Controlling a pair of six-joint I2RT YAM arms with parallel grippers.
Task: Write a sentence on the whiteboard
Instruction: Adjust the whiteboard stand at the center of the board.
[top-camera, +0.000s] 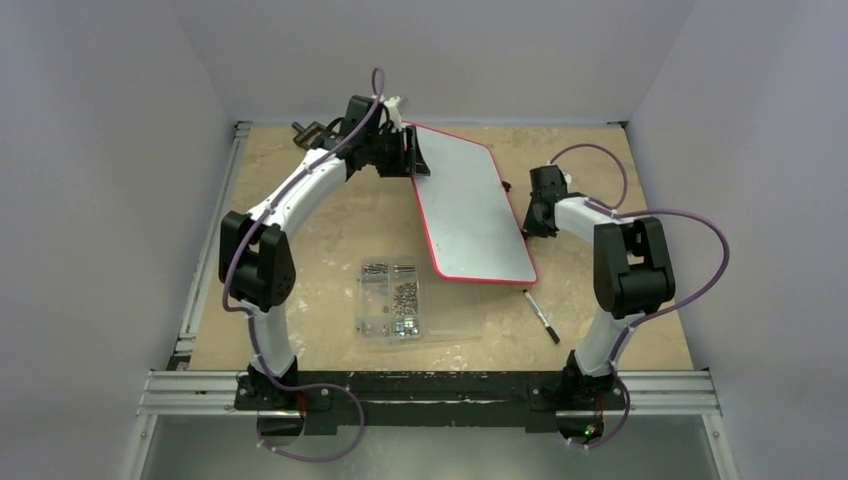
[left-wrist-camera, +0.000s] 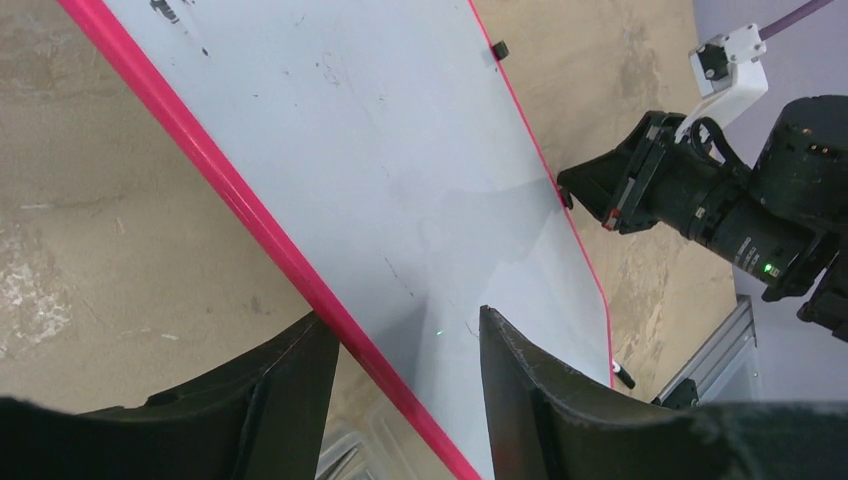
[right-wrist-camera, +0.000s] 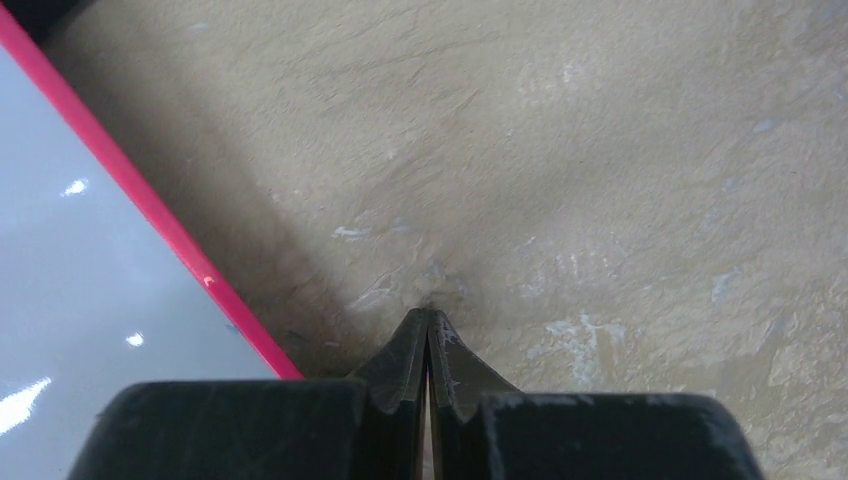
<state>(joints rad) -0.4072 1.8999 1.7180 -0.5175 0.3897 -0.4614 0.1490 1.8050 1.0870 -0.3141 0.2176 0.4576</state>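
The whiteboard (top-camera: 470, 210) is a white board with a red rim, tilted with its left side raised, at the middle back of the table. Its face (left-wrist-camera: 380, 150) shows only faint smudges, and the sentence is not in view. My left gripper (top-camera: 415, 152) is at the board's far left corner. It is open (left-wrist-camera: 405, 315), one finger outside the red rim and one over the white face. My right gripper (top-camera: 530, 228) is shut on nothing (right-wrist-camera: 428, 312), its tips down at the bare table just right of the board's right rim (right-wrist-camera: 150, 205). It also shows in the left wrist view (left-wrist-camera: 575, 185).
A white marker pen (top-camera: 541, 316) with a black cap lies on the table near the board's near right corner. A clear plastic box of screws (top-camera: 392, 298) sits to the left of that corner. A dark object (top-camera: 305, 130) stands at the back left. Metal rails run along the near and left edges.
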